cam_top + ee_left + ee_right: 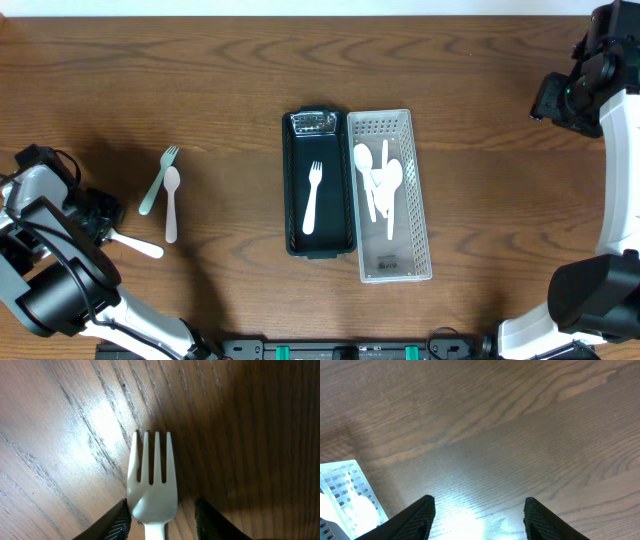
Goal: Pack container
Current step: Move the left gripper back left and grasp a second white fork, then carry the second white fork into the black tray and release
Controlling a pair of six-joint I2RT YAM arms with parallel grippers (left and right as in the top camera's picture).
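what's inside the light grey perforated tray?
White spoons lie overlapped in the light grey tray; at least two bowls show. Their handles cross, so the exact count and anything beneath is hidden.

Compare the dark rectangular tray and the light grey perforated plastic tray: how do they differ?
The dark rectangular tray is opaque; the light grey perforated plastic tray is opaque too, but with holed walls. The dark tray holds one white plastic fork; the light grey tray holds several white plastic spoons. Both are long, rectangular and sit side by side.

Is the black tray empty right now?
No, a white fork lies inside the black tray.
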